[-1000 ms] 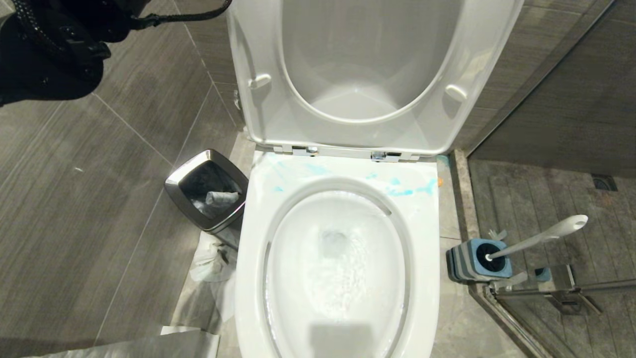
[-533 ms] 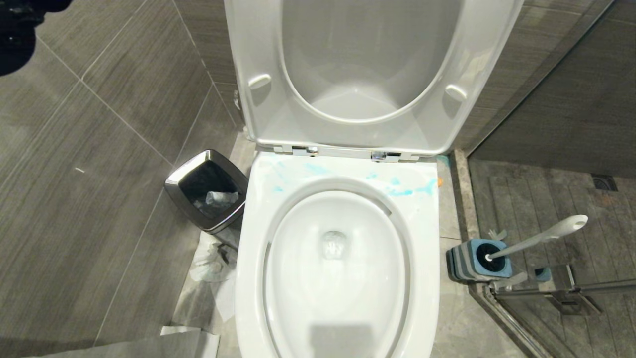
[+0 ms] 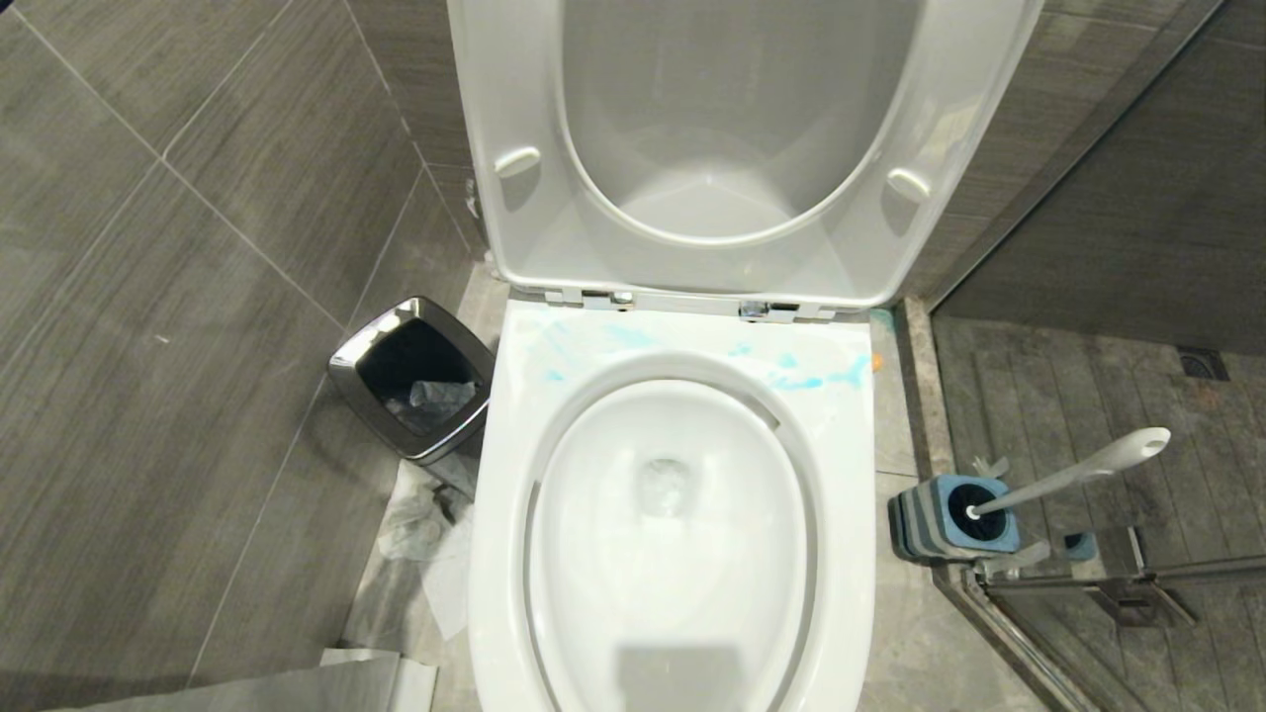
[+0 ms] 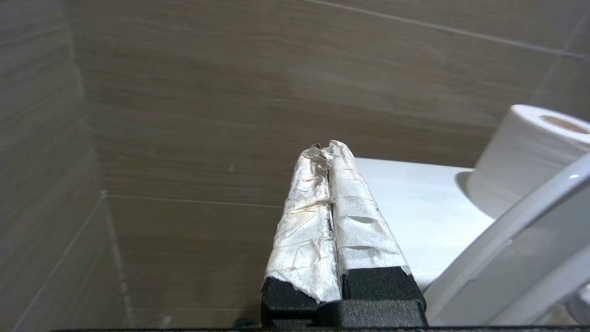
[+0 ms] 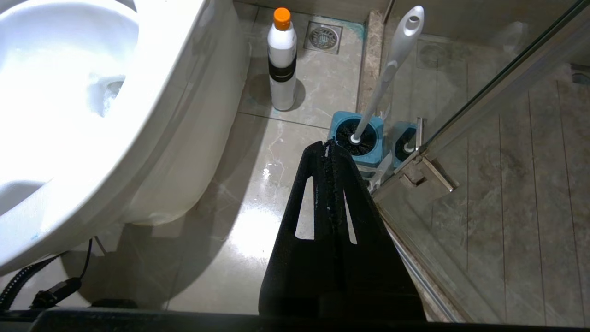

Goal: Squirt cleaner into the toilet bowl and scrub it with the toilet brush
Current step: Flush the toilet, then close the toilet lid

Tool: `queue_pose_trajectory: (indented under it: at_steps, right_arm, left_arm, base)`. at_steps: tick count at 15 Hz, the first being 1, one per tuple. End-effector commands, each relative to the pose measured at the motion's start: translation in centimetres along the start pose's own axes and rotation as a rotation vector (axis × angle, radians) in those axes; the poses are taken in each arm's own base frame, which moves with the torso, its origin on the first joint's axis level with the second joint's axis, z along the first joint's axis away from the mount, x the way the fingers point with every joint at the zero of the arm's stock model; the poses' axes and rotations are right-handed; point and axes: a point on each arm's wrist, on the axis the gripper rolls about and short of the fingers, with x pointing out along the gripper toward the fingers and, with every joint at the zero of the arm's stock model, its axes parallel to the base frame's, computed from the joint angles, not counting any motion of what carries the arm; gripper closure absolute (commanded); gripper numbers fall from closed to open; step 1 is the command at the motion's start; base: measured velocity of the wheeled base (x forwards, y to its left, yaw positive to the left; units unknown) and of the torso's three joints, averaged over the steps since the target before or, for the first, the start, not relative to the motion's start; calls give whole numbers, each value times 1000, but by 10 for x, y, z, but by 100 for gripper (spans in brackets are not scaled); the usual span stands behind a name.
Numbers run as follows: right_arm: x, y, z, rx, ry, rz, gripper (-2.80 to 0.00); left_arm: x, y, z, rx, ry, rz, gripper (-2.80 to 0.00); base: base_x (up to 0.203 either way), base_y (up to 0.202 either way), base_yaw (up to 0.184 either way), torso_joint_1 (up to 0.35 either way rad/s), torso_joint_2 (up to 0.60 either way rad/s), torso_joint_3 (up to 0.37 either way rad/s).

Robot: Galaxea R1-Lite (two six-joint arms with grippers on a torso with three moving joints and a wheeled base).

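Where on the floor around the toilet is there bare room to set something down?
Bare tile lies between the toilet bowl and the brush holder, in front of the cleaner bottle. Across the bowl it is crowded: the waste bin and crumpled paper.

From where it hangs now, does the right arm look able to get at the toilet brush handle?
Probably yes. The right claw, shut and empty, hangs just short of the toilet brush, whose handle leans up out of its blue holder in open air. The glass door frame beside it leaves little side room.
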Motion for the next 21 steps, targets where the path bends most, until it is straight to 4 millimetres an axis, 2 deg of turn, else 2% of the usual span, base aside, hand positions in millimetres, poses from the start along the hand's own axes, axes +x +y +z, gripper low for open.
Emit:
queue_pose_trajectory:
  at_steps: [1, 4, 8, 10, 15, 21]
  right_arm:
    - [2, 0, -7, 0, 25, 0, 0]
    - [2, 0, -7, 0, 25, 0, 0]
    - [2, 0, -7, 0, 25, 0, 0]
    - [2, 0, -7, 0, 25, 0, 0]
    - [2, 0, -7, 0, 25, 0, 0]
    - [2, 0, -7, 0, 25, 0, 0]
  left_arm:
    - [0, 21, 1, -36, 2, -91, 0]
    - [1, 25, 0, -188, 8, -179, 0]
    - [7, 22, -14, -227, 27, -333, 0]
    - [9, 22, -22, -282, 52, -354, 0]
    - [18, 12, -53, -224, 84, -383, 0]
    - [23, 2, -72, -221, 95, -404, 0]
  base:
    - [0, 0, 0, 0, 0, 0]
    - [0, 0, 0, 0, 0, 0]
    - [0, 0, 0, 0, 0, 0]
    - [0, 0, 0, 0, 0, 0]
    - [0, 0, 0, 0, 0, 0]
    - [0, 0, 0, 0, 0, 0]
